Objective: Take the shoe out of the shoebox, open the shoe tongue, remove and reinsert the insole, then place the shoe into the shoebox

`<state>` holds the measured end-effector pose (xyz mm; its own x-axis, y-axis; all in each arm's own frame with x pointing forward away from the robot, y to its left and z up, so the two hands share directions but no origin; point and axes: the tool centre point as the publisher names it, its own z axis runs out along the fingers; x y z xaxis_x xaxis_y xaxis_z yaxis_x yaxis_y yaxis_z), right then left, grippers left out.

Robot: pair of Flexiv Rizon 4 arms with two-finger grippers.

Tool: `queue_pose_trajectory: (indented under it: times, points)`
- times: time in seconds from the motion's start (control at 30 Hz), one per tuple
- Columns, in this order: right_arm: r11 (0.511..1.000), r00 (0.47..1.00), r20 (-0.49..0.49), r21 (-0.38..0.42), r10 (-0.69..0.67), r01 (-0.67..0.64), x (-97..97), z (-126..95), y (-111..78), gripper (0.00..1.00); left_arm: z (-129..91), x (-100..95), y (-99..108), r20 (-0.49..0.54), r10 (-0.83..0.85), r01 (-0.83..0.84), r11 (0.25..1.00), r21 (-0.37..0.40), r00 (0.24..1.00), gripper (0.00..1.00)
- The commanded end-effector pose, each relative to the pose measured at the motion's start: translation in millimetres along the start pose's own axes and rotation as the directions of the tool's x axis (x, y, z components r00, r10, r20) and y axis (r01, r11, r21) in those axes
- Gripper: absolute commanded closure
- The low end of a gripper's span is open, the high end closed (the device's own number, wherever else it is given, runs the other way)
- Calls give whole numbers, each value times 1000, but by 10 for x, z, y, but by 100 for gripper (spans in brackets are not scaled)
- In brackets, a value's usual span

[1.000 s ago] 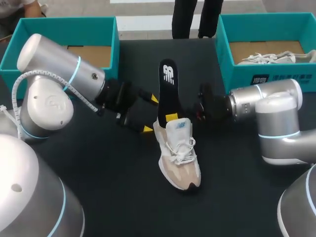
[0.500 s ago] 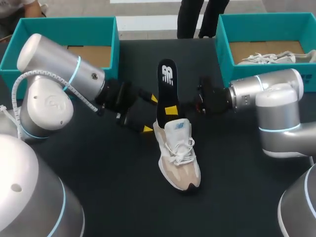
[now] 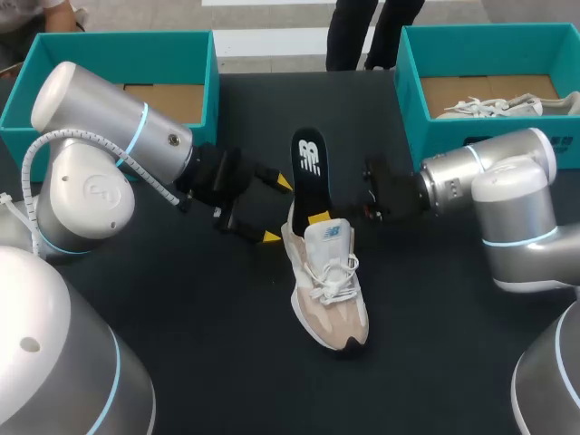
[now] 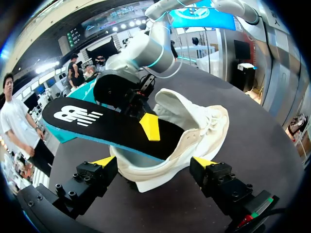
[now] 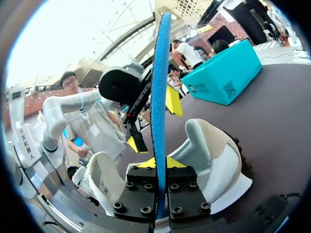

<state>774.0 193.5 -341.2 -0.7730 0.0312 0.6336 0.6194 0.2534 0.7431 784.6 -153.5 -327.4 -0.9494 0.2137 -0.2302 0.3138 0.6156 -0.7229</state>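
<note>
Teal shoebox (image 3: 118, 38) at the tabletop's far left corner, then left pincer (image 3: 276, 209) released, yellow tips spread wide beside the heel of the beige shoe (image 3: 331, 290) at mid-tabletop, toe toward the near edge. Black insole (image 3: 308, 168) sticking up out of the heel, clenched edge-on in right pincer (image 5: 158, 164). At the far right corner, second teal shoebox (image 3: 410, 91) with a pale sneaker (image 3: 494, 106) inside.

Black, evenly lit table (image 3: 208, 362)
</note>
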Motion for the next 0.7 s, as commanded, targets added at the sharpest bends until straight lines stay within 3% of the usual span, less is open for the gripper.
queue_pose_trajectory:
  times: [0.03,0.17,0.37,0.4,0.7]
  points:
    - [1000,1000,0,2,17,-17,23,26,-97,100,6,4,-2,0,0,0,1000,-3,1000,0]
    - [999,999,-5,12,36,-36,30,28,-163,100,6,4,-2,0,0,0,1000,-3,1000,0]
    - [1000,1000,10,12,20,-20,49,13,-93,100,6,4,-2,0,0,0,1000,-3,1000,0]
    - [1000,1000,10,13,12,-12,45,5,-76,94,6,4,-2,0,0,0,1000,-3,1000,0]
    - [1000,1000,13,18,-24,24,96,27,59,80,6,4,-2,0,0,0,1000,-3,1000,0]
